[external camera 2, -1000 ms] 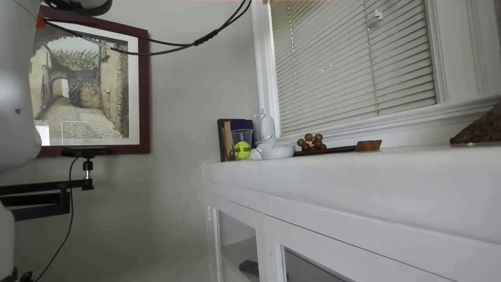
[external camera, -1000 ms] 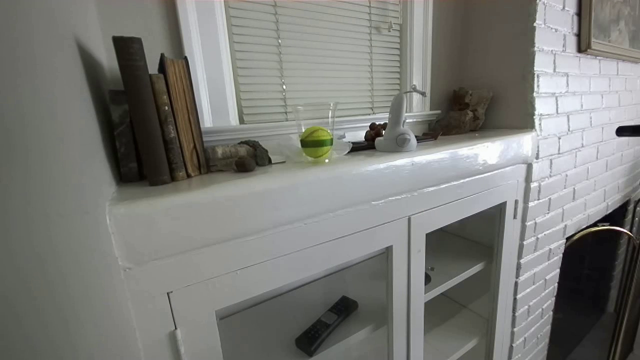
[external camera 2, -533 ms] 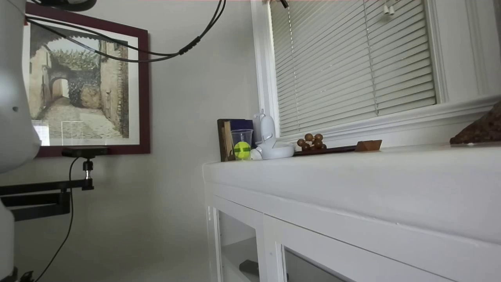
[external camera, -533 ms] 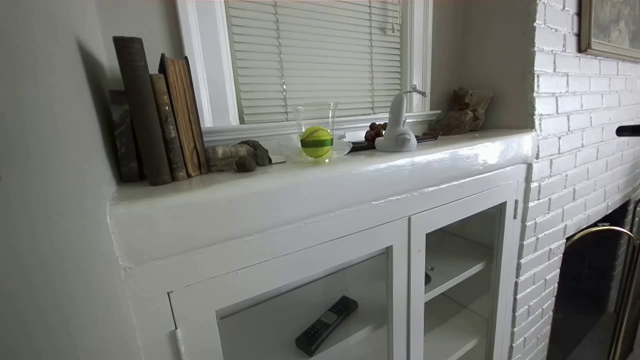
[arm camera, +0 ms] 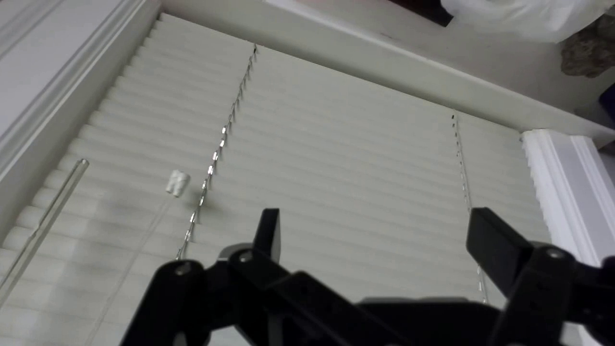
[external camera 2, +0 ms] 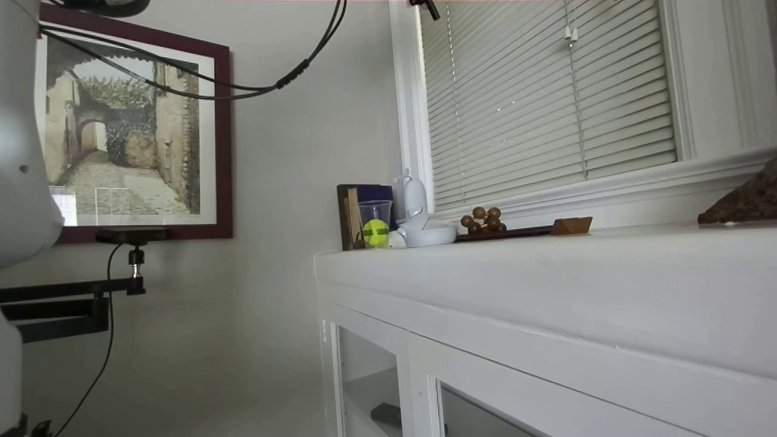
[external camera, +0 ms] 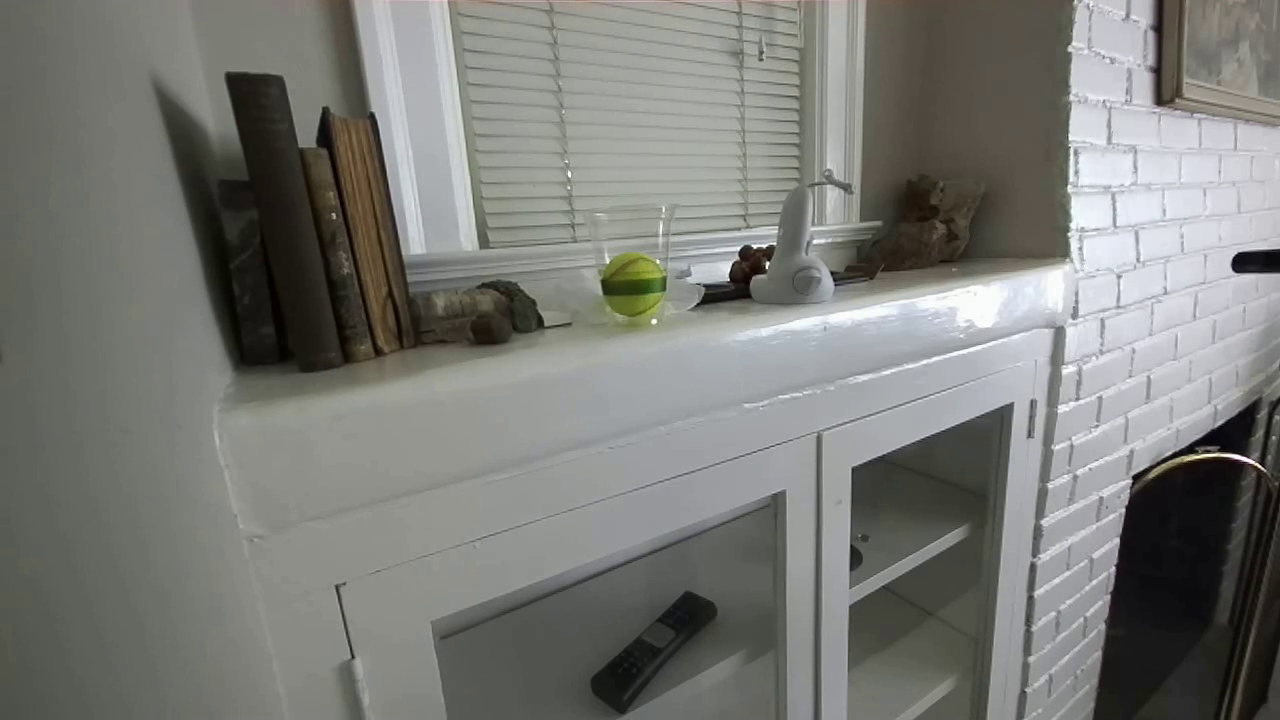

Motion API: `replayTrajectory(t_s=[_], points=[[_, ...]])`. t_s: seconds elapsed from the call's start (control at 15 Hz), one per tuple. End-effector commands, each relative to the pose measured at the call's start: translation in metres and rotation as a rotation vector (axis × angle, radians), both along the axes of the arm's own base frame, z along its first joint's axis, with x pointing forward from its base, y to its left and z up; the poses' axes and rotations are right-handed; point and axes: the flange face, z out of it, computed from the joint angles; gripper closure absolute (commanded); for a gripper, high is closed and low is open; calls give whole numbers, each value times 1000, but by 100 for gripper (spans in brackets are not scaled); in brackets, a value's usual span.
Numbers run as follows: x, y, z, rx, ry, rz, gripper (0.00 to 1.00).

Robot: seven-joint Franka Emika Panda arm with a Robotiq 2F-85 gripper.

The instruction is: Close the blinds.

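the blinds (arm camera: 360, 168), apparently at or near full closure. in both exterior views they hang lowered within the window frame (external camera: 845, 100), their bottom edge close to the sill (external camera: 500, 262); the top lies out of view. in the wrist view, which stands upside down, the slats (arm camera: 336, 206) lie overlapped, with no clear gap between them. the gripper (arm camera: 377, 235) faces them with its jaws spread wide, grasping nothing; whether it touches the slats cannot be told. the wand (arm camera: 42, 230) hangs to one side, well apart from the jaws, and the cord tassels (arm camera: 178, 183) hang loose between the two. lowering and tilting therefore seem done, or all but done. in an exterior view the blinds (external camera: 650, 130) show thin dark lines between slats, which leaves some doubt: a small further turn of the wand may be wanted. otherwise, as judged from these views alone, only drawing the gripper back is left.
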Motion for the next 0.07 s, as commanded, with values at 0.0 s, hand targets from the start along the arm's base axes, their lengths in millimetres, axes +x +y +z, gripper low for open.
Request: replayTrajectory(t_s=[0.0], points=[[0,0,0,0,0,0,0]])
